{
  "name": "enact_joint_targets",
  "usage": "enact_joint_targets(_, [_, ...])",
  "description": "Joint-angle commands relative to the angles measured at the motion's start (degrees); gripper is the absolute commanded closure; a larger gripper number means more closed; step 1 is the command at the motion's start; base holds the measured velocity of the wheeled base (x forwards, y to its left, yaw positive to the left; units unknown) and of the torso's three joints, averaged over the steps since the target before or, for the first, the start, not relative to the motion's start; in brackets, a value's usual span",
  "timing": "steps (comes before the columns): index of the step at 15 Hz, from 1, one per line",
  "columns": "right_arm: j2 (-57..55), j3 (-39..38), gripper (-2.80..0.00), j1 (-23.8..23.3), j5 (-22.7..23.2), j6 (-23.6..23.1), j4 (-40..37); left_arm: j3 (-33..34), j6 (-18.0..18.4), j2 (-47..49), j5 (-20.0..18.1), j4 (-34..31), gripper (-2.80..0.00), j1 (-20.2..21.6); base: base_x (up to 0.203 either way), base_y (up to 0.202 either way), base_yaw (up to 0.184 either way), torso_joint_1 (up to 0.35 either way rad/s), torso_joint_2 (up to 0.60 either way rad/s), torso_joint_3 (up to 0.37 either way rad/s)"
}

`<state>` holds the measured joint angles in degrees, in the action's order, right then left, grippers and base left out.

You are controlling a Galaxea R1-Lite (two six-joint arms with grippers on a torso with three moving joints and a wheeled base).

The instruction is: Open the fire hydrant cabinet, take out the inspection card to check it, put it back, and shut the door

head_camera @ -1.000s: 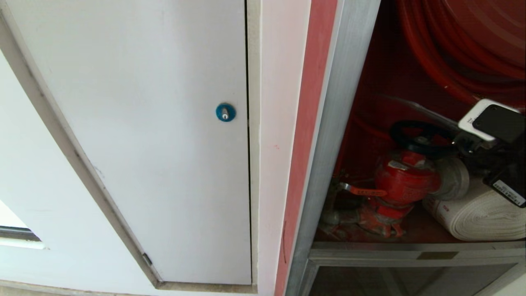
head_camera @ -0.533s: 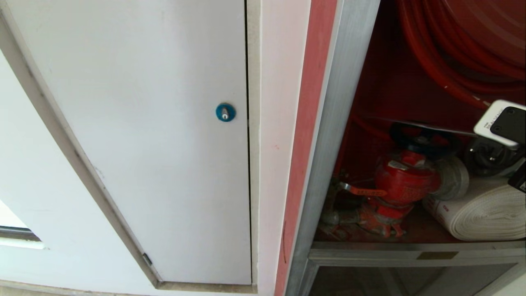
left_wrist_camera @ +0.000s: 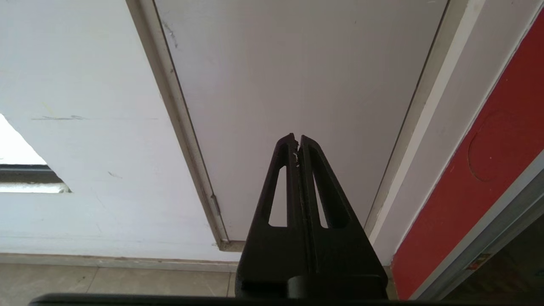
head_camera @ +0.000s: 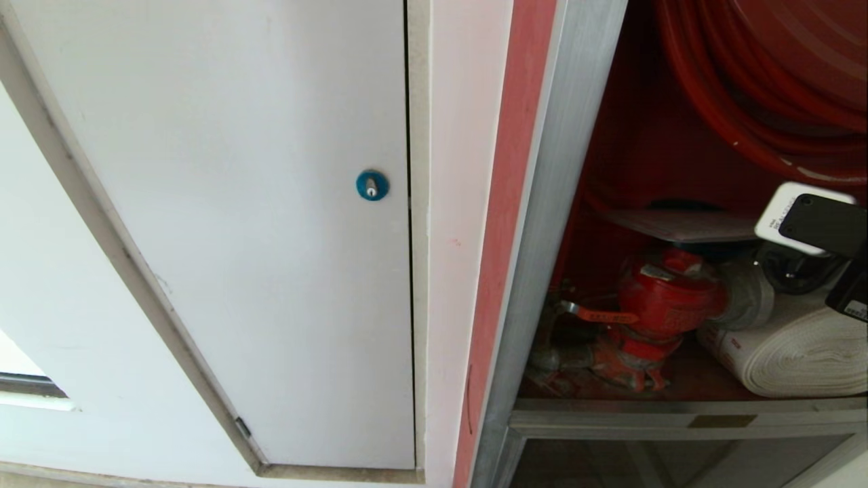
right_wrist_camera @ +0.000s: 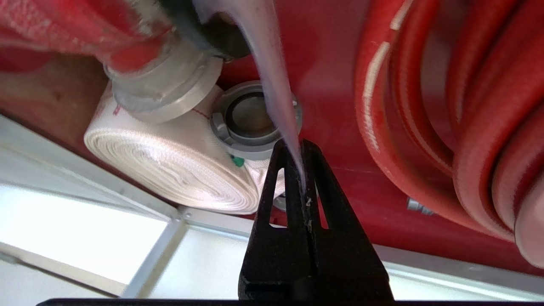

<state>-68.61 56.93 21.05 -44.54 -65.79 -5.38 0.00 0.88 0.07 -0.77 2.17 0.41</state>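
The right gripper [right_wrist_camera: 301, 163], two black tapered fingers pressed together, pinched one edge of the thin pale grey-white inspection card [right_wrist_camera: 272, 80], which ran out from the fingertips as a blurred sheet. Beyond the fingertips sat the white rolled fire hose [right_wrist_camera: 170, 161] with its silver coupling ring [right_wrist_camera: 250, 117]; the coiled red rubber hose [right_wrist_camera: 446, 106] lay to one side, all inside the red-lined, silver-framed fire hydrant cabinet [head_camera: 542, 224].

The grip looked narrow and close to the card's margin, so the sheet could probably slip or pivot if the wrist turned fast. Its free end also reached toward the red valve [head_camera: 668, 291] below it, and might snag or bend there.

The head view showed what the wrist camera could not: the card [head_camera: 685, 224] lay nearly level above the valve, with the gripper itself hidden behind the arm's camera housing [head_camera: 810, 217]. Only the right wrist view showed the pinch. The glass door was partly in view. The left gripper [left_wrist_camera: 297, 146], clenched on nothing, hung before a plain white panel [left_wrist_camera: 297, 76].
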Motion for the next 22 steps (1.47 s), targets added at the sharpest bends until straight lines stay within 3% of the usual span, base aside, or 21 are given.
enact_joint_targets(1, [-0.82, -0.21, 0.0, -0.05, -0.28, -0.72, -0.02, 0.79, 0.0, 0.01, -0.01, 0.03, 0.0, 0.02, 0.0, 0.0, 0.0, 0.0, 0.0, 0.0])
enact_joint_targets(4, [-2.65, 0.29, 0.0, -0.29, -0.37, -3.47, 2.0, 0.79, 0.0, 0.01, 0.06, 0.03, 0.0, 0.02, 0.0, 0.0, 0.0, 0.0, 0.0, 0.0])
enact_joint_targets(6, [-3.93, -0.05, 0.0, -2.33, -0.2, -9.56, 7.76, 0.79, 0.0, 0.01, -0.02, 0.03, 0.0, 0.02, 0.0, 0.0, 0.0, 0.0, 0.0, 0.0])
enact_joint_targets(9, [-5.48, -2.89, 0.0, -6.9, 4.74, -17.95, 19.38, 0.79, 0.0, 0.01, -0.02, 0.03, 0.0, 0.02, 0.0, 0.0, 0.0, 0.0, 0.0, 0.0])
enact_joint_targets(10, [-5.71, -4.1, 0.0, -7.61, 5.71, -18.86, 21.24, 0.79, 0.0, 0.01, -0.02, 0.03, 0.0, 0.02, 0.0, 0.0, 0.0, 0.0, 0.0, 0.0])
enact_joint_targets(22, [-5.48, -6.13, 0.0, -11.06, 3.68, -15.06, 21.82, 0.79, 0.0, 0.01, 0.06, 0.0, 0.0, 0.02, 0.0, 0.0, 0.0, 0.0, 0.0, 0.0])
